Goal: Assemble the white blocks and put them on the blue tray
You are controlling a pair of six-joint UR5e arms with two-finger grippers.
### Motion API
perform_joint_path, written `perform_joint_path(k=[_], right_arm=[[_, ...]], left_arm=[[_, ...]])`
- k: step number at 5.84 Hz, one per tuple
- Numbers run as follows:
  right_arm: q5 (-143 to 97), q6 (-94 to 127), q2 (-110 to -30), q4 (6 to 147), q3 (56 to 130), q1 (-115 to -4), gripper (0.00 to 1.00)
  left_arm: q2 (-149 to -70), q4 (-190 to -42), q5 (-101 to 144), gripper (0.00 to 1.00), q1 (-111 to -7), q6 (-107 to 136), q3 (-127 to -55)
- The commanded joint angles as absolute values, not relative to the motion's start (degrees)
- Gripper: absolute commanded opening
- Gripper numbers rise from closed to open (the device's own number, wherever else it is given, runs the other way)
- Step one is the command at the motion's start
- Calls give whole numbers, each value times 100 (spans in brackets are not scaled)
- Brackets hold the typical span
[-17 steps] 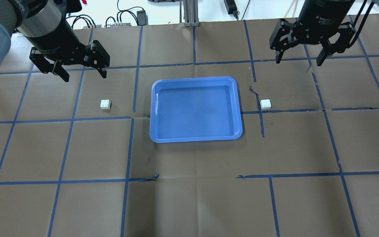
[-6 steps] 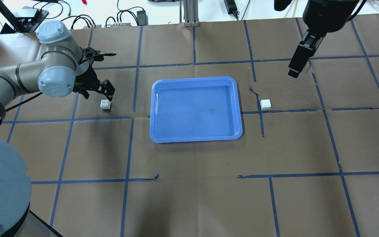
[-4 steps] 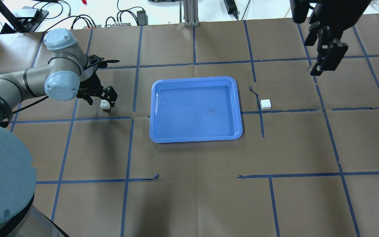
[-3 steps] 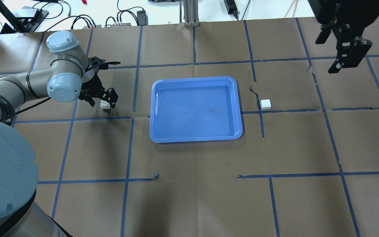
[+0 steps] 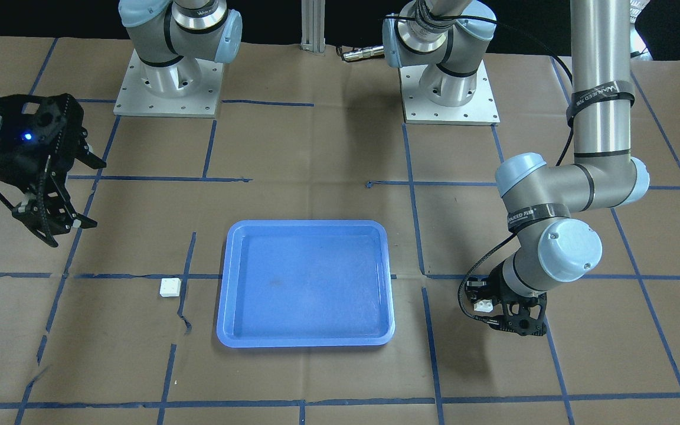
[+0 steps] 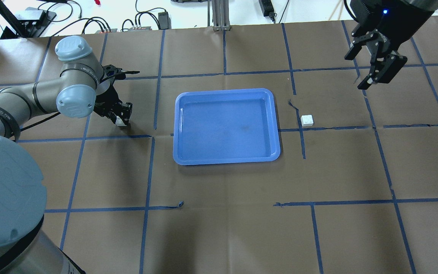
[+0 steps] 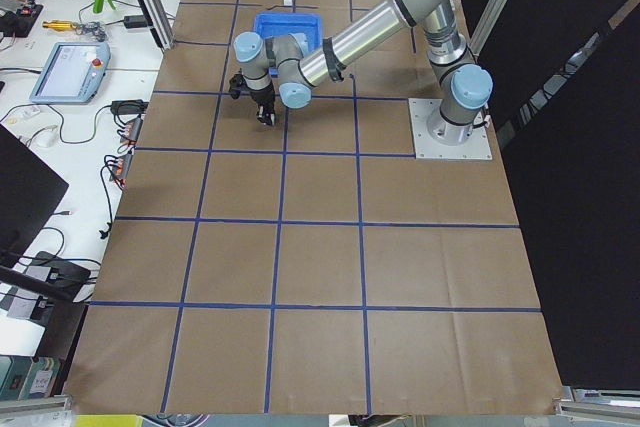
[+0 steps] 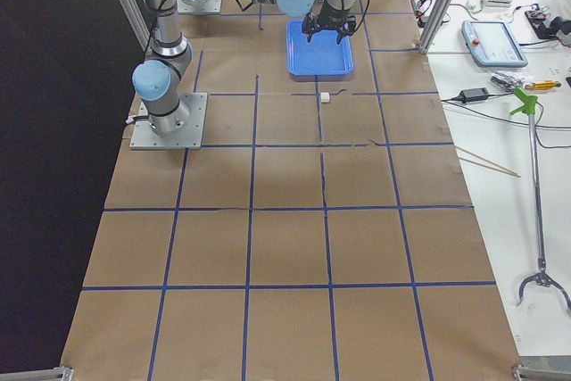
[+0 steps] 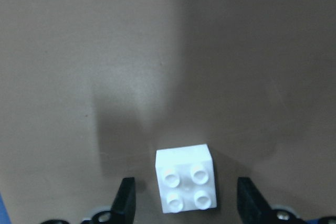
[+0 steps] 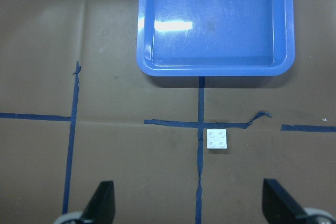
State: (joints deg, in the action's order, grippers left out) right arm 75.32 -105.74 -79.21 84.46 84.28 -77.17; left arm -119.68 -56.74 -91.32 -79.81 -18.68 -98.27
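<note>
One white block (image 9: pixel 186 186) lies studs up on the brown paper left of the blue tray (image 6: pixel 226 91). My left gripper (image 6: pixel 122 118) is low over it and open, one finger on each side with a gap to the block (image 5: pixel 484 306). The other white block (image 6: pixel 307 120) lies alone right of the tray, seen also in the right wrist view (image 10: pixel 217 139). My right gripper (image 6: pixel 356 72) is open and empty, high above the table, beyond and to the right of that block. The tray (image 10: pixel 215 69) holds nothing.
Brown paper with a blue tape grid covers the table. The two arm bases (image 5: pixel 169 88) stand on the robot's side. Cables and tools (image 6: pixel 143 19) lie beyond the table's far edge. An aluminium post (image 6: pixel 219 15) stands at the far middle.
My left gripper came down from high at the far left and now straddles the left block. My right gripper has turned and swung about at the far right, staying high.
</note>
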Motion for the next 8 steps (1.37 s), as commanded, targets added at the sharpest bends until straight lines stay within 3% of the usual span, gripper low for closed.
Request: perform_joint_path(k=[1, 2, 3, 8], right_arm=[[7112, -10556, -7718, 10323, 9546, -7646, 100], [7102, -10530, -7665, 11363, 10206, -7629, 100], [7093, -10547, -7473, 11756, 10404, -7516, 100], [6760, -10591, -6689, 12664, 10775, -7497, 100]], left_arm=[[-11778, -5660, -9254, 1, -7989, -1986, -9739], [-11508, -5738, -9290, 1, -8137, -2709, -9747], [-11322, -5748, -9273, 2, -8513, -3803, -9817], [-11460, -5408, -9141, 2, -10756, -6396, -9756]])
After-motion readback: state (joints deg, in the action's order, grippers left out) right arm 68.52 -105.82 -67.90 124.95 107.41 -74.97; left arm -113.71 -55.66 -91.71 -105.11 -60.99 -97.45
